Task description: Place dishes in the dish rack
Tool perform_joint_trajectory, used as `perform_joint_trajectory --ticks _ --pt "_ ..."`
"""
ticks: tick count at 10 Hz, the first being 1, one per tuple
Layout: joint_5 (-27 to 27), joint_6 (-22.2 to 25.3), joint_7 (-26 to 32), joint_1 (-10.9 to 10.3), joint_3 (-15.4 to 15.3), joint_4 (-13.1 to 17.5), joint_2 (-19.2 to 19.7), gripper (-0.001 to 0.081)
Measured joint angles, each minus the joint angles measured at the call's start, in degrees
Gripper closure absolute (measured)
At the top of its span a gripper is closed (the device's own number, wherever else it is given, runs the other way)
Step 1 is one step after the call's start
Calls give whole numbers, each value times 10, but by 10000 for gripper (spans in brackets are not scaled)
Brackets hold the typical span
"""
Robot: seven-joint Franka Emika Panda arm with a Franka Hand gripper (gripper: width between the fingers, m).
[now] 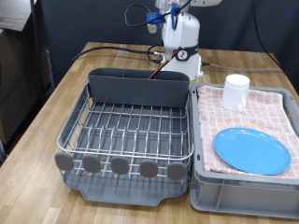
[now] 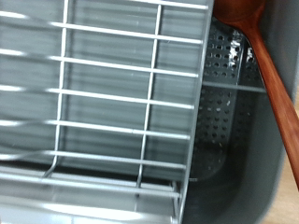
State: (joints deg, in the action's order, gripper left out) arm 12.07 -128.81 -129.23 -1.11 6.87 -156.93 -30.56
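One dish is already sorted, by the look of it: your brown wooden spoon (image 2: 273,89) is leaning inside the tall dark grey caddy (image 1: 137,89) of the silver wire-grid dish rack (image 1: 131,131), propped on its wall. Beside the rack, the round light-blue plate (image 1: 251,150) and small white mug (image 1: 236,92) sit on the pink checked cloth (image 1: 271,112). Your gripper's fingers aren't visible, so can't tell its jaws.

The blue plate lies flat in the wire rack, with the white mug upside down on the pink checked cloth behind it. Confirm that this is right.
Not quite. The exterior view shows the blue plate lying flat on the pink checked cloth in the grey crate, not in the wire rack. The white mug does stand upside down on that cloth behind it.
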Motion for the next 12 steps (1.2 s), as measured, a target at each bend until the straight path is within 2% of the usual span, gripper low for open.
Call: perform_joint_trajectory --ticks 1,3,6,7,10,12 --pt "-4 21 -2 -5 -12 10 -14 3" --pt "-13 52 59 -44 -17 34 -25 3" --pt "-18 60 128 -104 -31 72 -12 3" --pt "-20 60 155 -115 -27 87 7 3" --pt "-16 36 155 -115 -28 90 11 3" --pt "-14 7 172 -121 -36 113 41 3"
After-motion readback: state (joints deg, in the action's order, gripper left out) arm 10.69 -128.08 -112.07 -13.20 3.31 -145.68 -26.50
